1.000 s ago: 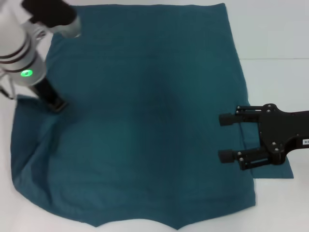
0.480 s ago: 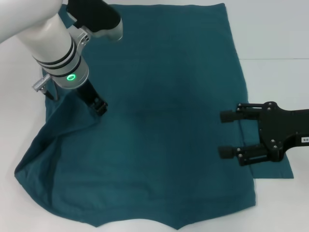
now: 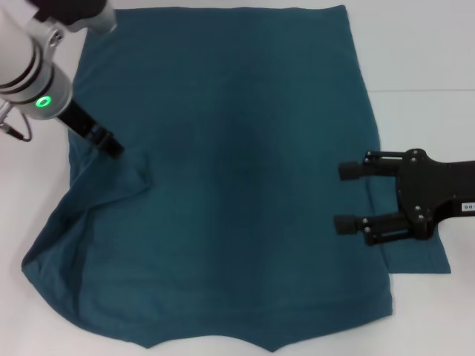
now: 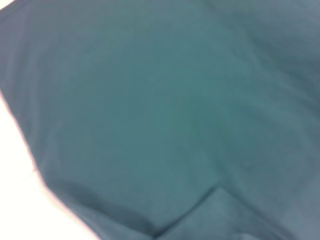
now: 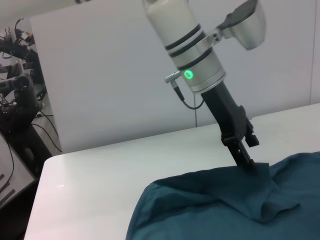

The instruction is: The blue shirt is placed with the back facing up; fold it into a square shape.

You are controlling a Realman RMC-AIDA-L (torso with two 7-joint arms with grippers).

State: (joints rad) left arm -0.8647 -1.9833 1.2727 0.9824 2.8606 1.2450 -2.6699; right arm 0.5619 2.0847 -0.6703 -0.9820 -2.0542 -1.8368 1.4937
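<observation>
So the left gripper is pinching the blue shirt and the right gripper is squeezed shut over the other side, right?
Not quite. The right gripper is open, its two fingers spread apart over the blue shirt's edge and holding nothing; the head view shows this. The left gripper is letting go of the shirt, leaving a ridge of cloth, as the right wrist view shows.

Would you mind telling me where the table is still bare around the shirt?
Bare table runs right of the shirt, beyond the right gripper, and below the left gripper at the near-left corner. The middle is all cloth.
</observation>
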